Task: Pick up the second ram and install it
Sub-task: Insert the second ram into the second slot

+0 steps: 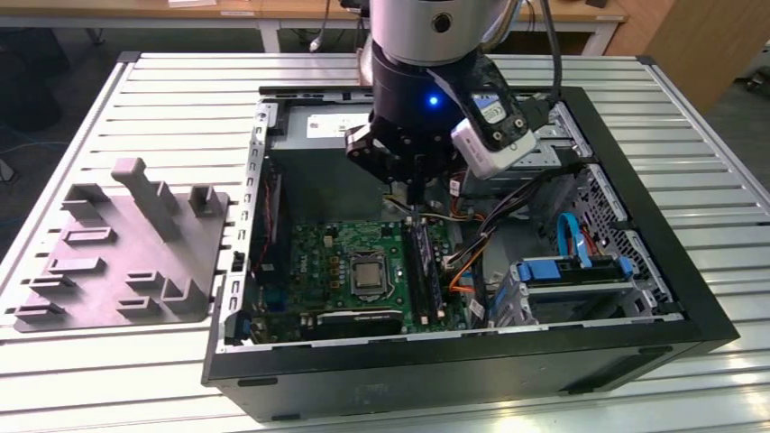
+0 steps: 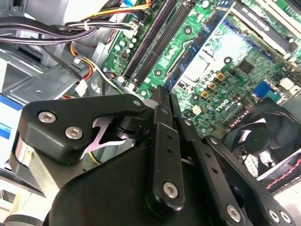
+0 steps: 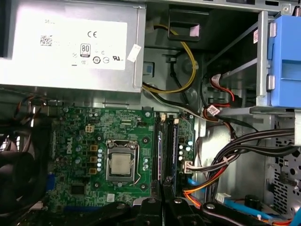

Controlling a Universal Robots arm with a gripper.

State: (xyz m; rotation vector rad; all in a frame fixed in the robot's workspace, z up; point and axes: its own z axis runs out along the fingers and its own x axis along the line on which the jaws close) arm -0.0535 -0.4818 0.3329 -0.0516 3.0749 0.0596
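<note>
Exterior view | tool [image 1: 410, 200] clenched above memory slots [image 1: 421, 266] | cables [image 1: 475, 245] just beside | fixture tray [image 1: 121, 257] well apart

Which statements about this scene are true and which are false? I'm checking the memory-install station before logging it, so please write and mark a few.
1. The computer case lies open on a slatted metal table. True.
2. The grey fixture tray sits inside the case. False: it lies on the table beside the case, on the exterior view's left.
3. The gripper hangs over the motherboard, close to the long memory slots. True.
4. A cooler covers the processor. False: its metal top sits bare in the socket, as the first wrist view shows.
</note>
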